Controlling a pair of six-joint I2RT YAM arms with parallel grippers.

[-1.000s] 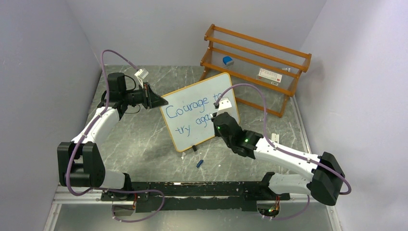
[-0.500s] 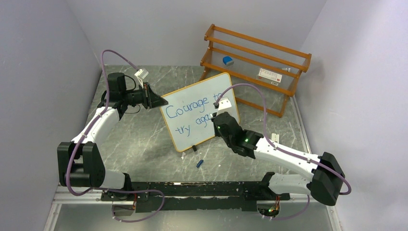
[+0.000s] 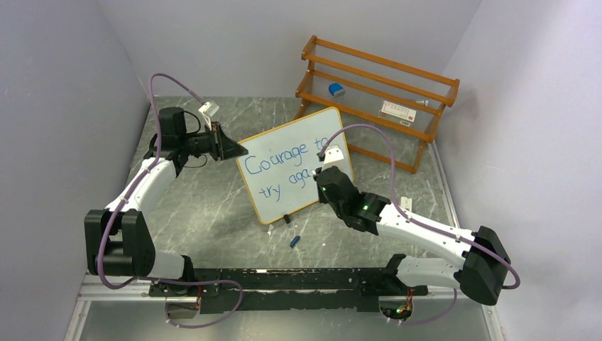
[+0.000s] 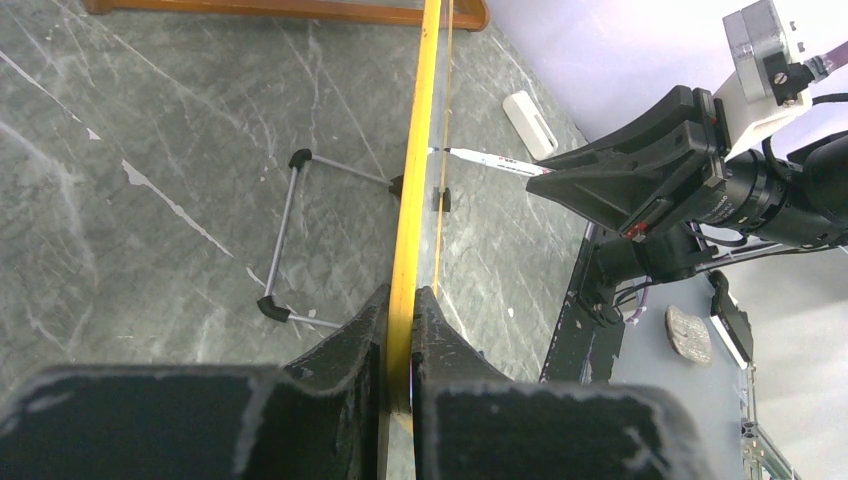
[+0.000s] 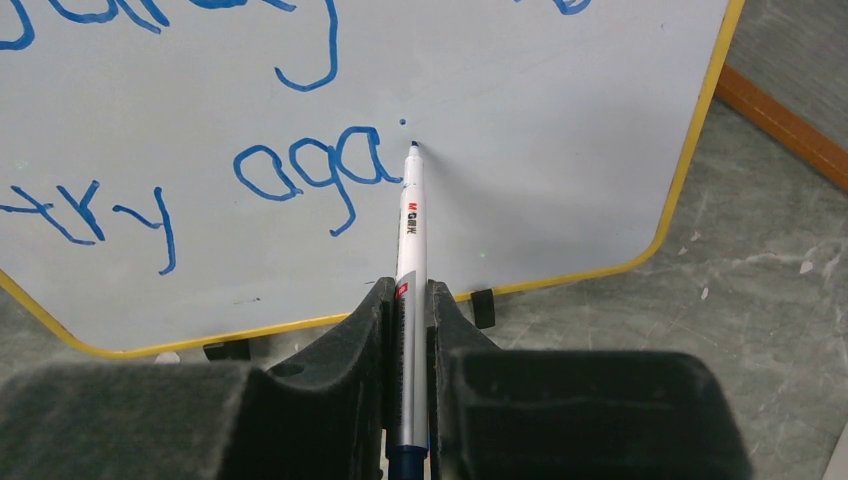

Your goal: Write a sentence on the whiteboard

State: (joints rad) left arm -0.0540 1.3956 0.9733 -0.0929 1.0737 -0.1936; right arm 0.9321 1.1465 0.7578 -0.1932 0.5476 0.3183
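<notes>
The whiteboard [image 3: 280,204] stands tilted on the table, with a yellow frame and black clip feet. The sentence [image 3: 282,159] is in blue marker and reads "Courage t" over "try aga"; my right arm hides its right end. My left gripper [image 3: 238,150] is shut on the board's left edge, seen end-on in the left wrist view [image 4: 401,325]. My right gripper [image 5: 408,300] is shut on a white marker [image 5: 410,230]. Its tip is at the board just right of "aga" [image 5: 310,170], below a small blue dot [image 5: 402,122].
A wooden rack [image 3: 426,84] stands behind the board, holding a blue eraser [image 3: 336,89] and a white box [image 3: 396,110]. A blue marker cap [image 3: 294,241] lies on the table in front of the board. The board's wire stand [image 4: 290,230] rests behind it.
My right gripper with the marker has shifted slightly to the right along the second line. The left arm and the board have not moved.
</notes>
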